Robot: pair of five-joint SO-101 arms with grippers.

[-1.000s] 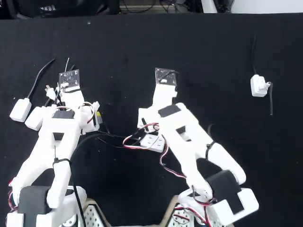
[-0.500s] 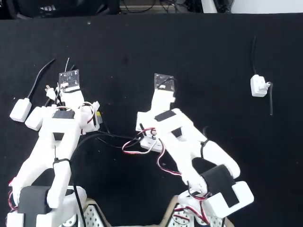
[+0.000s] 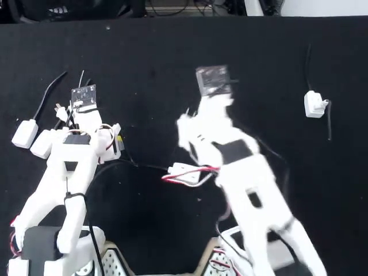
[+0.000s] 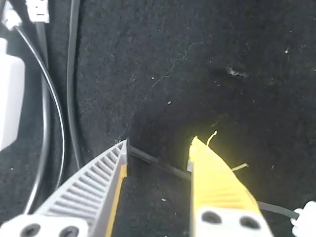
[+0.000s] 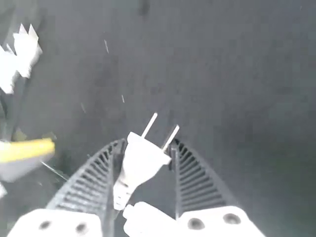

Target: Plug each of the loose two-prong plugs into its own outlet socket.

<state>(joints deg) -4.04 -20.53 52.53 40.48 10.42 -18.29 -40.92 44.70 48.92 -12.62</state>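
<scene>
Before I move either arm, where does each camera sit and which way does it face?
High view: fixed above the black table, looking down; both arms show, left arm and right arm.
Left wrist view: on the left arm's wrist, looking along the open left gripper at a black cable passing between its jaws.
Right wrist view: on the right arm's wrist, looking along the right gripper, shut on a white plug, prongs pointing away.
Shared: high and left wrist views both seem to show the white block beside black cables.

The plug [image 5: 143, 160] is smooth plastic, the table covering [image 5: 222, 74] matt cloth.
</scene>
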